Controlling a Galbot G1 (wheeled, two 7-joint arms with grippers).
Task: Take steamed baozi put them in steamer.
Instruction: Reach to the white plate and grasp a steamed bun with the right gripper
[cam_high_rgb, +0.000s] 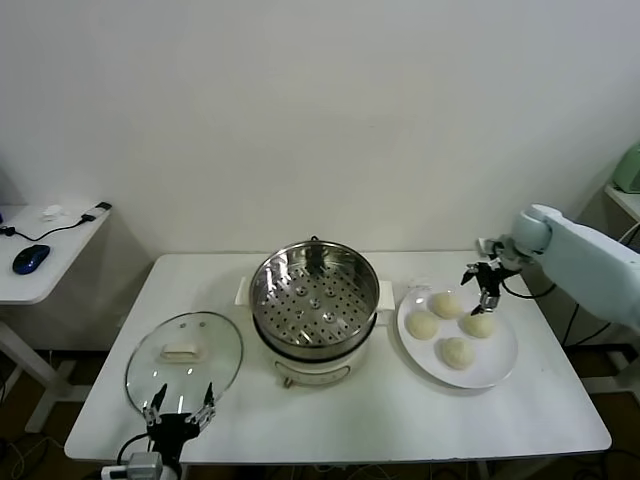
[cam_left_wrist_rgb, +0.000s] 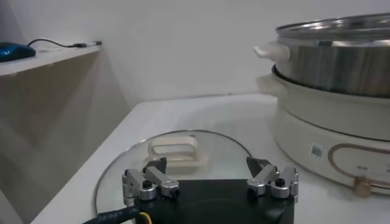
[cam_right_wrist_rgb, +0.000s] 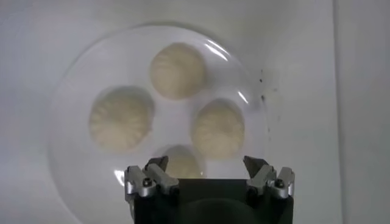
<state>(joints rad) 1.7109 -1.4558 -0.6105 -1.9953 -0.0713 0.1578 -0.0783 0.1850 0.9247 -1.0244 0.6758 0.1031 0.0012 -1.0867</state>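
Several cream-white baozi lie on a white plate (cam_high_rgb: 492, 366) right of the steamer (cam_high_rgb: 314, 292): one at the back (cam_high_rgb: 446, 303), one at the left (cam_high_rgb: 421, 325), one at the right (cam_high_rgb: 479, 325), one in front (cam_high_rgb: 457, 352). The steamer is a shiny steel pot with a perforated tray on a cream base, and it is empty. My right gripper (cam_high_rgb: 485, 283) is open and empty, hovering above the back of the plate. In the right wrist view it (cam_right_wrist_rgb: 206, 164) hangs over the baozi (cam_right_wrist_rgb: 218, 128). My left gripper (cam_high_rgb: 180, 406) is open and empty at the table's front left.
A round glass lid (cam_high_rgb: 184, 357) with a white knob lies on the table left of the steamer, just beyond my left gripper; it also shows in the left wrist view (cam_left_wrist_rgb: 177, 152). A side table (cam_high_rgb: 45, 250) with a blue mouse stands at the far left.
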